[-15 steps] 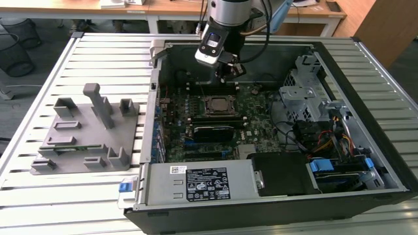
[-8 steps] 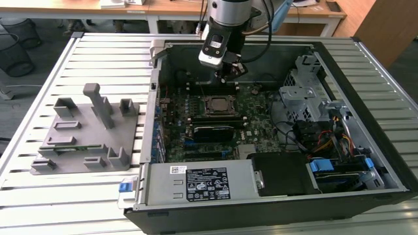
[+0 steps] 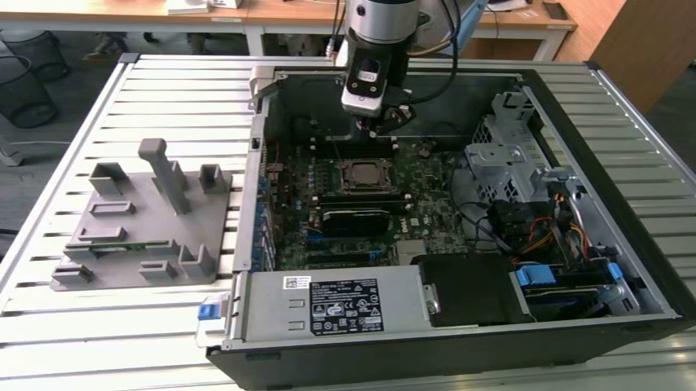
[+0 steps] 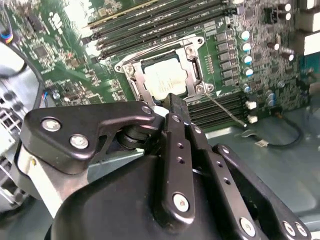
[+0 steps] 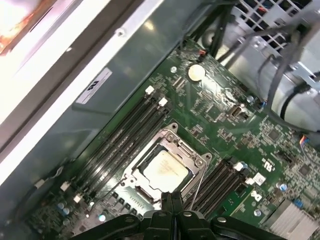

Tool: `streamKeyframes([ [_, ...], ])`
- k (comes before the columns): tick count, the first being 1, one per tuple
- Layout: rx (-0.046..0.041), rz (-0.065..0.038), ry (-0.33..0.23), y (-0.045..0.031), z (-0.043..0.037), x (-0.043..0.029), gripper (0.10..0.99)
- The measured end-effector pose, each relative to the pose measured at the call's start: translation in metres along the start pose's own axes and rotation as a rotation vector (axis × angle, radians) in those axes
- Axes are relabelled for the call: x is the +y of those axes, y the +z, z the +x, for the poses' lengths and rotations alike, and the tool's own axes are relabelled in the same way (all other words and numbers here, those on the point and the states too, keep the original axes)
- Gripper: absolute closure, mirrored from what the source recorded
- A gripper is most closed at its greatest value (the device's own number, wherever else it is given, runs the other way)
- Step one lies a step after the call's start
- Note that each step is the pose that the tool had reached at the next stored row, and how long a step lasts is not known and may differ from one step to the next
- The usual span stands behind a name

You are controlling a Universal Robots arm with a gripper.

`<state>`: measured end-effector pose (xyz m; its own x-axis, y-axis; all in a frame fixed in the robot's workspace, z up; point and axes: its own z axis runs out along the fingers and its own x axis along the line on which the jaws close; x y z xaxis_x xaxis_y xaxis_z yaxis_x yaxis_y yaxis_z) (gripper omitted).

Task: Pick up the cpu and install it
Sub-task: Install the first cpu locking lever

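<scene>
A: Where does the cpu [image 5: 165, 170] sit right now?

B: Inside the socket frame [image 5: 167, 167] on the motherboard [image 3: 370, 204], its pale metal top facing up, with dark memory slots [image 5: 125, 135] running along both sides of the socket. It shows in both wrist views, and it looks seated there already.

A: And the pincer [image 4: 175, 107]?

B: It hangs above the board, off the edge of the socket. Its fingers [image 5: 170, 202] are pressed together with nothing between them, and they touch nothing.

A: How would that chip handle?

B: My judgement: light, stiff and flat, with a smooth lid that could slip. The underside contacts are likely fragile, so hold it by two opposite edges of the rim, level, never tilted or dragged across the socket.

A: Anything beside the case?

B: A grey fixture [image 3: 142, 220] stands on the slatted table [image 3: 77, 326], well apart from the socket.
</scene>
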<state>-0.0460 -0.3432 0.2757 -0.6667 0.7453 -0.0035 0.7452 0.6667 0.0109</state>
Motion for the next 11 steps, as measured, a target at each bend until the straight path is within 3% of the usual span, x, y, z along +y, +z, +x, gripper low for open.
streamKeyframes([
  [11, 0.0017, -0.001, -0.159, 0.0, 0.0002, 0.0003, 0.98],
])
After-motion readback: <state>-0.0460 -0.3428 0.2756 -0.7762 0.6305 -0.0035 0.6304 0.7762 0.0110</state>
